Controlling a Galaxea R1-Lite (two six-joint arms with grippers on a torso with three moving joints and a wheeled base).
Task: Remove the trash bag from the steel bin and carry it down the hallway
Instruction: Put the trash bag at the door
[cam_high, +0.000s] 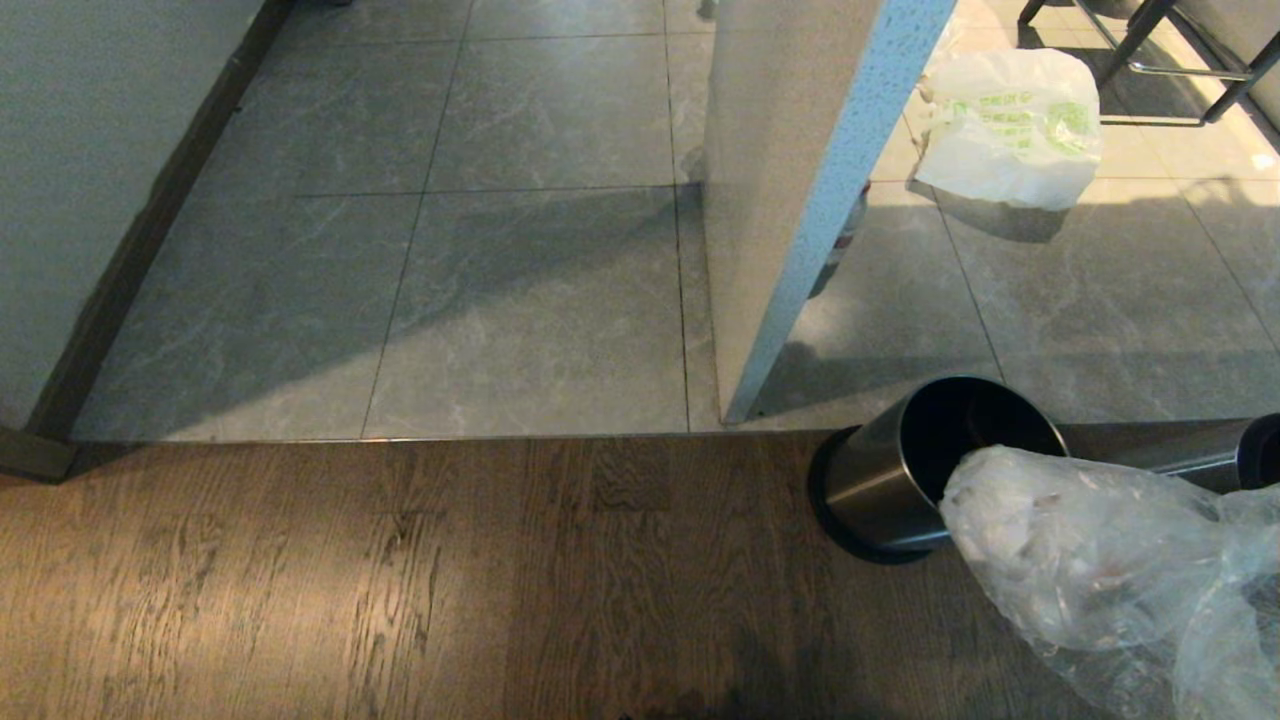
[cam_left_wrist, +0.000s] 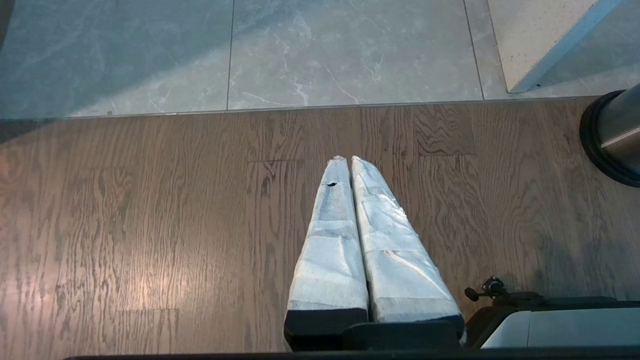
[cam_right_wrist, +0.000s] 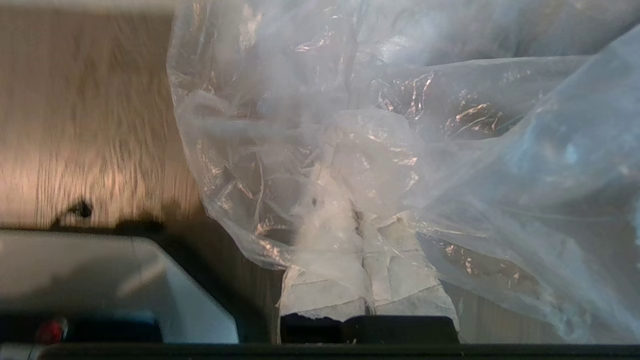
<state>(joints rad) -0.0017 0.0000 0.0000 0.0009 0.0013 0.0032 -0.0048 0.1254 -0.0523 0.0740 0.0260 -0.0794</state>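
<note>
Head cam cuts off a lot here. The trash bag runs off the right and bottom edges at the lower right, so whatever holds it isn't in that shot. It also covers the near side of the steel bin. A second dark cylinder at the right edge is cropped, can't tell what it is. Metal chair legs at the upper right are cut by the top edge. In the right wrist shot, the right gripper has its fingertips buried under the plastic, and the wood floor is smeared with blur.
</note>
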